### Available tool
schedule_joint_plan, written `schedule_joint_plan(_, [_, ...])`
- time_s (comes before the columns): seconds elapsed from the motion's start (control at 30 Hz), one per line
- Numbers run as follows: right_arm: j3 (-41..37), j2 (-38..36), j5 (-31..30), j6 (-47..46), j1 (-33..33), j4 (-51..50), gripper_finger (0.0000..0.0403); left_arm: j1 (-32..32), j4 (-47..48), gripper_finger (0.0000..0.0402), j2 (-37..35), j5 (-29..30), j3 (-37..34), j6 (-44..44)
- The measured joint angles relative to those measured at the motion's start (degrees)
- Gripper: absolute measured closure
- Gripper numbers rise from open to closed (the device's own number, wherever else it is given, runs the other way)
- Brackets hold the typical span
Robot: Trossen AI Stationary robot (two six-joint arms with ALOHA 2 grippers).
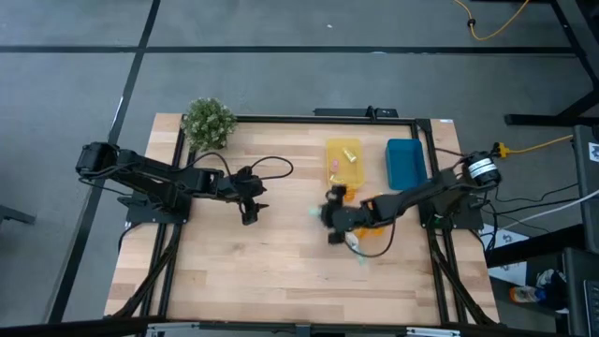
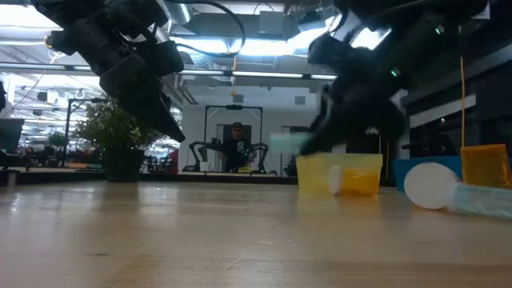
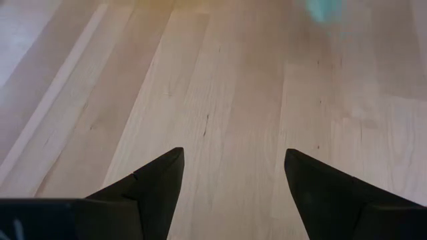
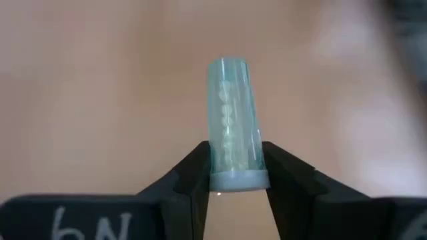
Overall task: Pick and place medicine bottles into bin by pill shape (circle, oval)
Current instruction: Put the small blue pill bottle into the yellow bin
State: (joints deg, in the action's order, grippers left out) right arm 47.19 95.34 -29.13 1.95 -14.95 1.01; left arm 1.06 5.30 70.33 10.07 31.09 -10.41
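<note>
Wide bare tabletop [image 1: 281, 262] spreads along the near edge. Right gripper [image 4: 233, 175] hovers mid-table, fingers [image 4: 193, 175] clamped on a teal bottle [image 4: 232, 120] near its cap. Left gripper [image 3: 233, 180] waits well apart, fingers spread, empty. Farther back, yellow bin [image 1: 344, 162] and blue bin [image 1: 405, 163] sit near the far edge.

plant [image 1: 208, 123] at table [image 1: 262, 271] back-left | two bins [image 1: 344, 161] side by side back-right
</note>
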Motion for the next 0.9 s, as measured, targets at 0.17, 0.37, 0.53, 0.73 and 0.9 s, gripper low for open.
schedule_joint_plan(0.17, [2.4,-8.9,-18.4,-4.4,3.2,-12.1,0.0287,0.0,0.0,0.0147,0.0,0.0,0.0,0.0])
schedule_joint_plan(0.37, [2.2,-17.5,-13.3,-23.2,12.1,-24.4,0.0283,0.0,0.0,0.0147,0.0,0.0,0.0,0.0])
schedule_joint_plan(0.53, [2.0,-17.1,-2.6,-28.7,19.9,-27.4,0.0282,0.0,0.0,0.0147,0.0,0.1,0.0,0.0])
schedule_joint_plan(0.73, [2.0,-16.2,-0.8,-28.7,24.1,-26.9,0.0281,0.0,0.0,0.0147,0.0,1.4,0.0,0.0])
schedule_joint_plan(0.9, [2.0,-16.3,-0.8,-28.7,24.8,-25.9,0.0280,0.0,0.0,0.0147,0.0,1.4,0.0,0.0])
